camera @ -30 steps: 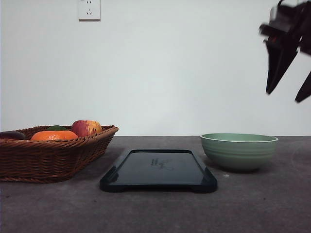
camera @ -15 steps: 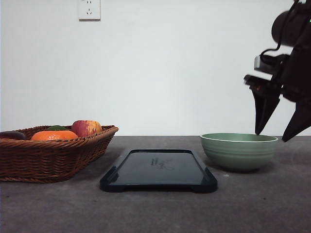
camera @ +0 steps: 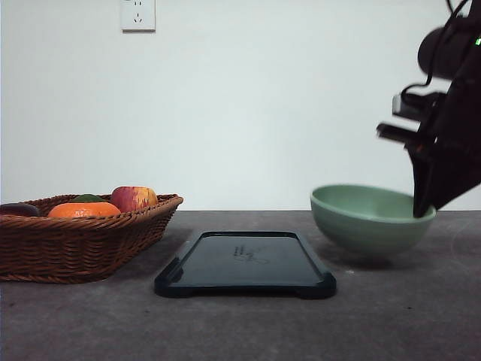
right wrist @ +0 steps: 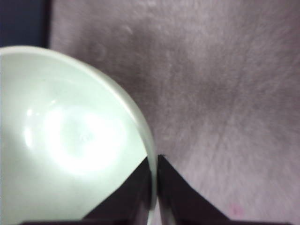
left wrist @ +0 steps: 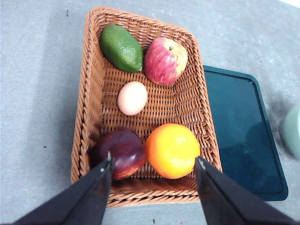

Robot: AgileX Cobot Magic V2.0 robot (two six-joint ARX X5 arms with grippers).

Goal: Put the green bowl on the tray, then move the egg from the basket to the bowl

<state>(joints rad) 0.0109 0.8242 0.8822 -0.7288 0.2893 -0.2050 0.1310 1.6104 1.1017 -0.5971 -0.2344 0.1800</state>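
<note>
The green bowl point(camera: 368, 218) sits at the right of the worktop point(camera: 240, 323), tilted, with its right rim lower and its underside off the surface. The right gripper point(right wrist: 153, 161) is clamped on that right rim, one finger inside the bowl and one outside, the jaws nearly together with the wall between them. In the front view the right arm point(camera: 447, 128) comes down from the upper right to the rim.

The tray point(camera: 246, 263) lies flat at the centre of the worktop, just left of the bowl and apart from it.

The basket point(left wrist: 140, 112) stands at the left, beside the tray. The egg point(left wrist: 132, 98) lies near the middle of the basket floor. Around it are an avocado point(left wrist: 121, 47), an apple point(left wrist: 165, 60), an orange point(left wrist: 172, 150) and a dark red-purple fruit point(left wrist: 122, 153).

The left gripper point(left wrist: 153, 166) hangs above the near end of the basket, jaws spread wide, holding nothing.

A wall socket point(camera: 137, 14) is mounted on the far wall, upper left.
</note>
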